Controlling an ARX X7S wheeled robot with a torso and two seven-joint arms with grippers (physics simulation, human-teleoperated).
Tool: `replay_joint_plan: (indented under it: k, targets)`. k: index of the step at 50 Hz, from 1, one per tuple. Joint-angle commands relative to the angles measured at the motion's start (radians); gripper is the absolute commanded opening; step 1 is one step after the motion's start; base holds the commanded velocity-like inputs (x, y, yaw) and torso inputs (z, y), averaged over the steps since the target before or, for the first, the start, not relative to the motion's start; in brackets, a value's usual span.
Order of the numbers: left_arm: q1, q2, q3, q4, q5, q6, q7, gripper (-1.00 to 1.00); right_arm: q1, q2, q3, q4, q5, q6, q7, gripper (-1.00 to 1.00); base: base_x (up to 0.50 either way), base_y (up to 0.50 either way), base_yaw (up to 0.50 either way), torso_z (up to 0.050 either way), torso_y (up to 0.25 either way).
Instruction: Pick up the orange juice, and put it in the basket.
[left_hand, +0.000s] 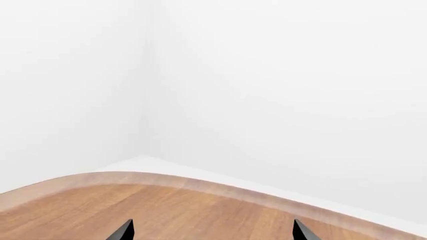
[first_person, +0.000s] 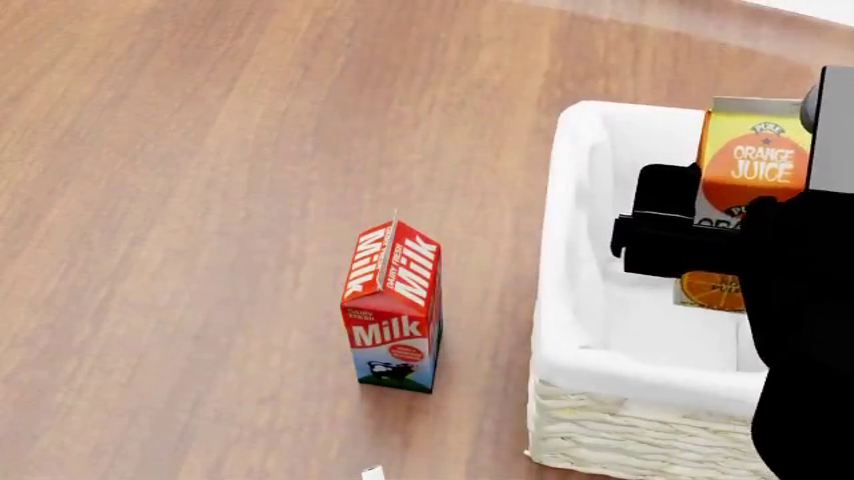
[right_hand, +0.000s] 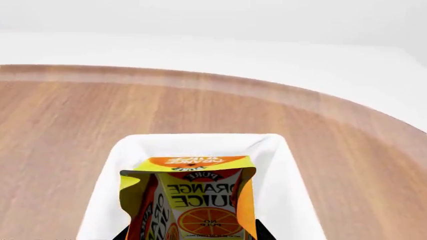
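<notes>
Right gripper (first_person: 694, 245) is clamped on the orange juice (first_person: 747, 175), holding the carton over the open basket (first_person: 567, 300) — from my head camera the black jaws pinch it about mid-body, with the label's lower part hidden behind them. My right wrist camera confirms it: the carton (right_hand: 193, 200) fills the near foreground and the basket's white liner (right_hand: 280, 150) frames it on both sides, so I judge it is centred over the interior and not over a rim. I cannot tell whether its base already touches the liner. So the step in hand is the placing; the pick is done. Next I would lower straight down until the carton rests, then let go and lift clear without tipping it. Left gripper (left_hand: 210, 232) shows only two dark fingertips spread apart with nothing between them, idle over the wooden table (left_hand: 200, 205). Farther off on the table, well clear of the basket, stands the milk carton (first_person: 394, 310), upright.
</notes>
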Motion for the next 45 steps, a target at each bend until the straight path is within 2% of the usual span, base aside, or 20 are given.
replay_joint_plan:
  k: [1, 45]
  targets:
    - [-0.012, 0.021, -0.009, -0.027, 0.013, -0.002, 0.039, 1.00, -0.003, -0.042, 0.018, 0.088, -0.081, -0.033, -0.087, -1.00, 0.00, 0.00, 0.00, 0.000, 0.000]
    - [-0.007, 0.008, -0.007, -0.032, 0.010, 0.012, 0.030, 1.00, 0.024, -0.116, -0.044, 0.264, -0.182, -0.041, -0.163, -1.00, 0.00, 0.00, 0.00, 0.000, 0.001]
